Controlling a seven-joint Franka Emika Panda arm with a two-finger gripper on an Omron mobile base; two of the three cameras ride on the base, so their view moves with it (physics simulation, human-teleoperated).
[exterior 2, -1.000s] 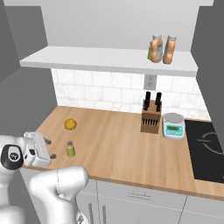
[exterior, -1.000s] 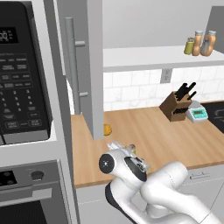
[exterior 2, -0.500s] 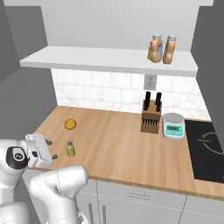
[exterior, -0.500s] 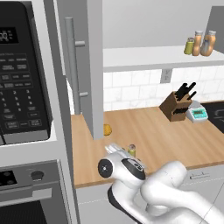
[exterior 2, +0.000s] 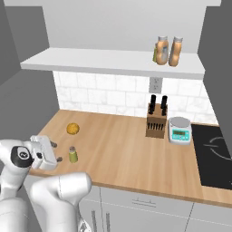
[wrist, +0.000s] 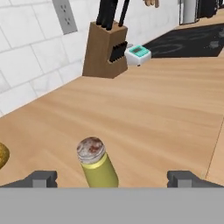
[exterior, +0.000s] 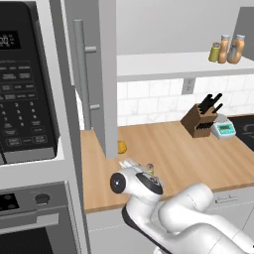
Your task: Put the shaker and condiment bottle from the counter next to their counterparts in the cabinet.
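The hand point(exterior 2: 55, 152) hangs low with jaws spread wide, gripping nothing, lined up just beside the shaker point(wrist: 97, 165) standing upright near the worktop's point(exterior 2: 127, 145) front edge, set, I'd say, to straddle it for the cabinet shelf point(exterior 2: 113, 62).

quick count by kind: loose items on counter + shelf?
shakers: 2 (counter shaker, shelf shaker)
orange bottles: 2 (left bottle, right bottle)
knife block: 1
scale: 1
round yellow fruit: 1
total: 7
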